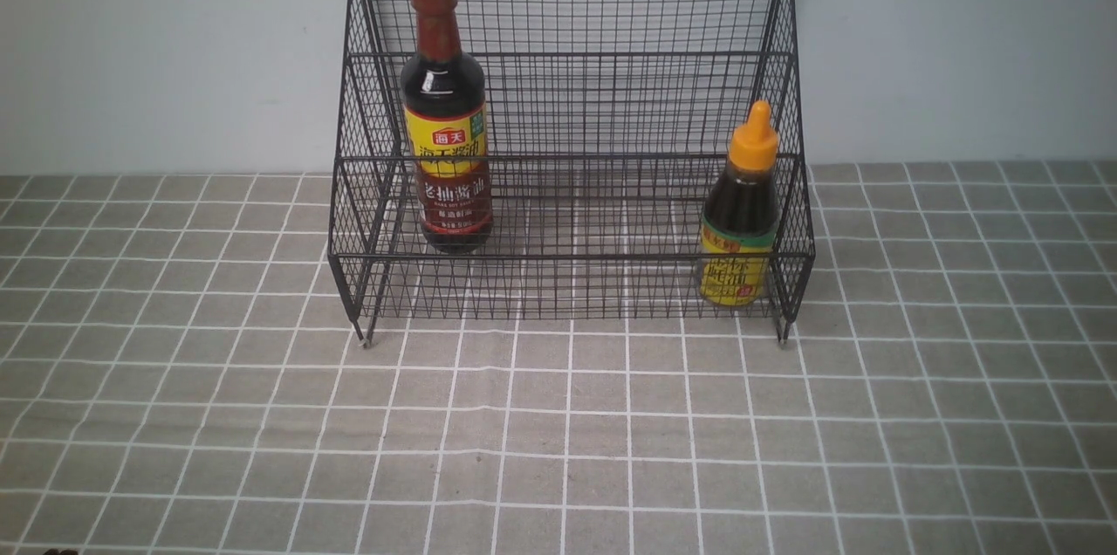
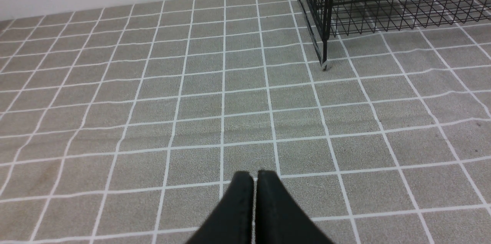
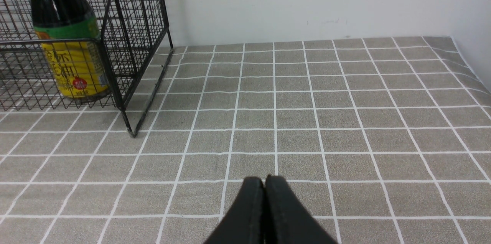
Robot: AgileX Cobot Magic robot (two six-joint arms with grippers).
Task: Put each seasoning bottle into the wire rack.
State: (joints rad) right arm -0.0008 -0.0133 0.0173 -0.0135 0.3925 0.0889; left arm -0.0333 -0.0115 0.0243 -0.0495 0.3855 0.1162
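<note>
You can see a gray checked cloth covering the bench, with a pale wall behind it. Your left end effector is clenched with nothing in it, above the cloth well in front of the rack. Your right end effector is clenched too and holds nothing. The black wire rack stands at the back. The tall bottle stands upright on its left side. The short bottle stands upright in the lower front part, at the right.
</note>
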